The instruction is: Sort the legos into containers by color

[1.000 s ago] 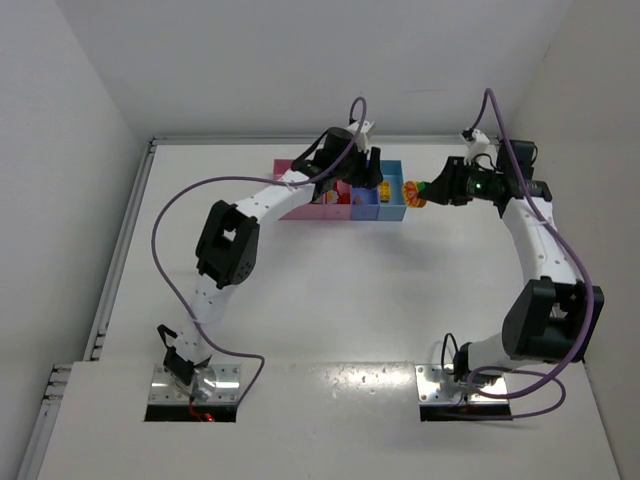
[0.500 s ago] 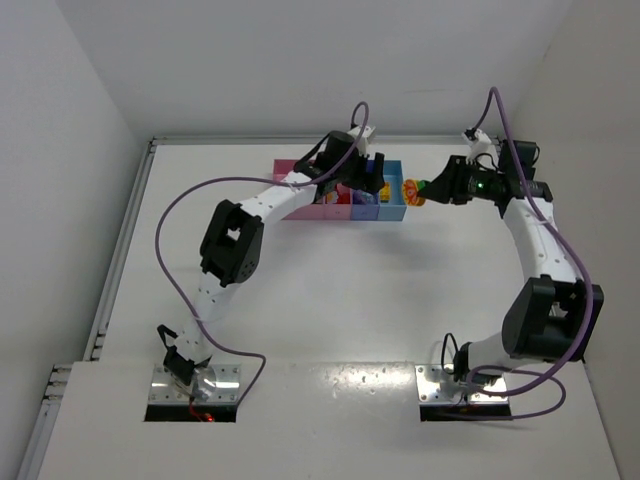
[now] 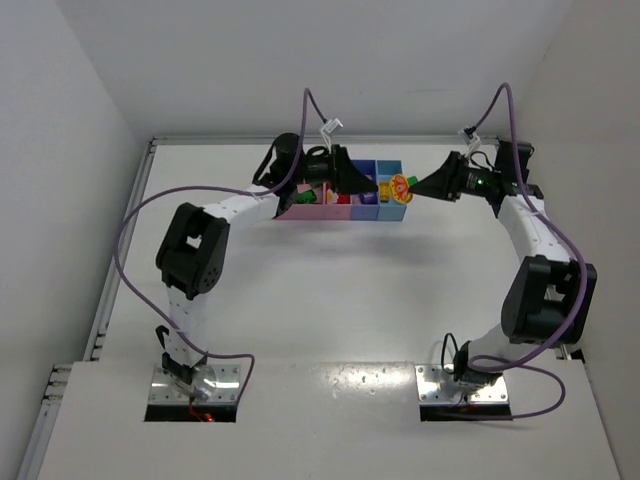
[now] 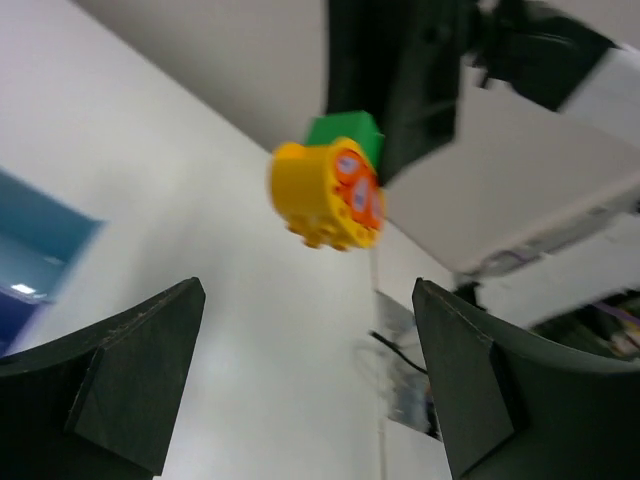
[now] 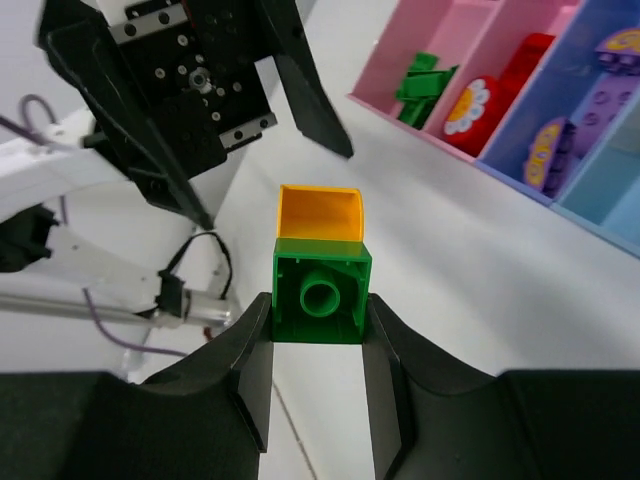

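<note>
My right gripper (image 5: 320, 318) is clamped on the green base of a lego stack (image 5: 320, 265), holding it in the air beside the containers (image 5: 398, 62). My left gripper (image 4: 310, 385) gapes wide, empty, facing it. It's light, rigid, slick plastic, so I'd pinch the yellow brick (image 4: 322, 193) by its flat sides.

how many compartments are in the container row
4, side by side: wide pink with green legos, narrow pink with red legos, purple-blue with purple legos, light blue last.
</note>
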